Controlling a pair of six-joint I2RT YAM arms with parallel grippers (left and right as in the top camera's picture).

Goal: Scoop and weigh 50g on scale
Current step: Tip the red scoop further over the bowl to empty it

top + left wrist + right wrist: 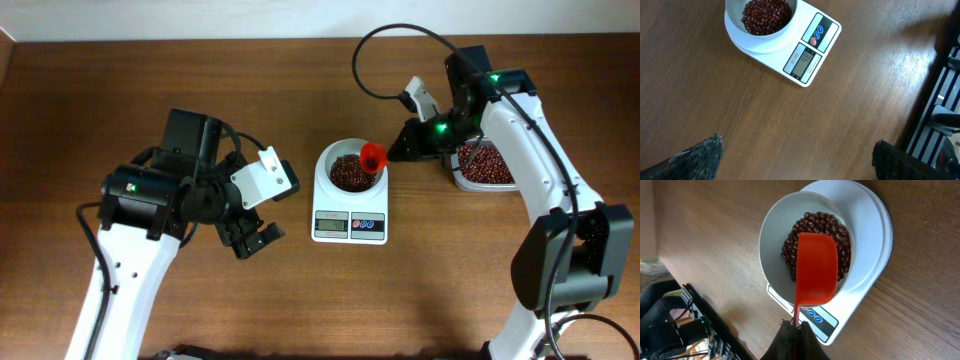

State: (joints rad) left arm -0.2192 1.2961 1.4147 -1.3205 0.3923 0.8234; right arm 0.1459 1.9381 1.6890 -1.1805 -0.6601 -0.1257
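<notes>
Scale [349, 218] rests on brown wooden table [150, 90]; right gripper [796, 329] clamps red scoop [815, 270].

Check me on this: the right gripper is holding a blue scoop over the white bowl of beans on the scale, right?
Not quite. The scoop is red, not blue; the right wrist view shows it plainly. The rest is right: the right gripper holds it over the white bowl of beans on the scale.

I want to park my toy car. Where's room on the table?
Bare wood: in front of the scale, and the far side beyond the left gripper. Crowded: between scale and tub, where the right gripper holds the red scoop.
</notes>
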